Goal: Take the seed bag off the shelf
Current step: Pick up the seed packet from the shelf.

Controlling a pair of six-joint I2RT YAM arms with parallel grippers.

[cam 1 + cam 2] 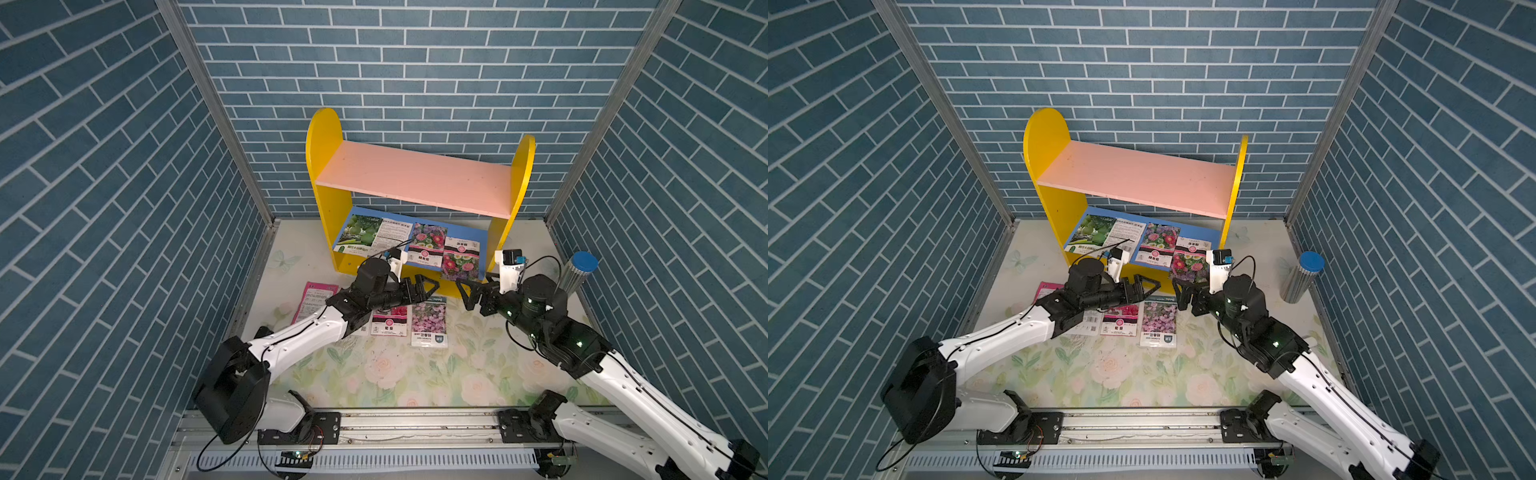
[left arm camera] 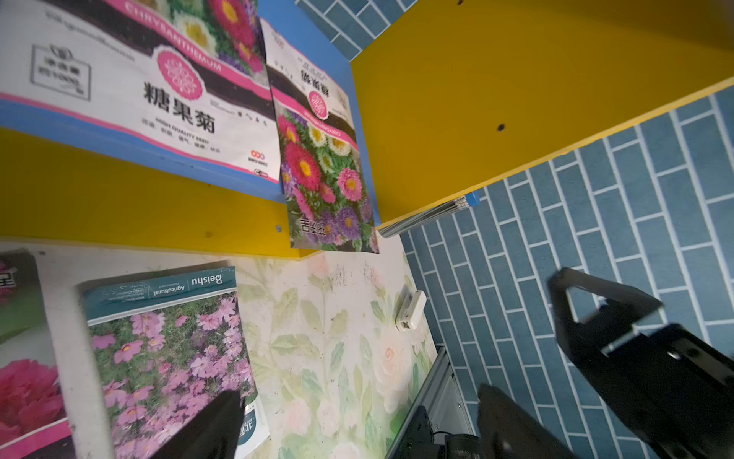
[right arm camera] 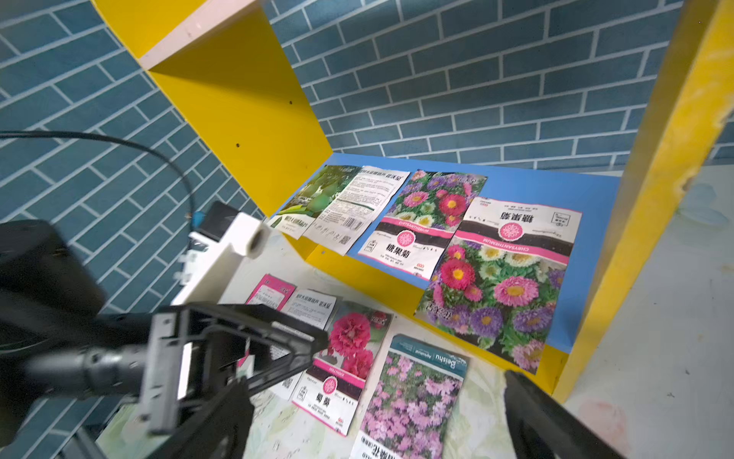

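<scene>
While hovering empty, jaws spread wide, before yellow-sided wooden shelf (image 1: 324, 158): left gripper (image 1: 428, 289), right gripper (image 1: 464, 295) | target: flower-print seed bag (image 1: 460, 262) overhanging blue lower board (image 3: 536, 186) | step: approach | next calls for pinching free edge

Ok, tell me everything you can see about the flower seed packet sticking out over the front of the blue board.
The seed packet is a flat, glossy pouch: white header, pink rosette badge, black band with a pink stripe, a photo of pink, red, white and purple flowers. It lies at the right end of the blue lower board, header toward the back, flower end overhanging the yellow front rail. One edge overlaps the neighbouring packet. Neither the left gripper nor the right gripper touches it.
</scene>
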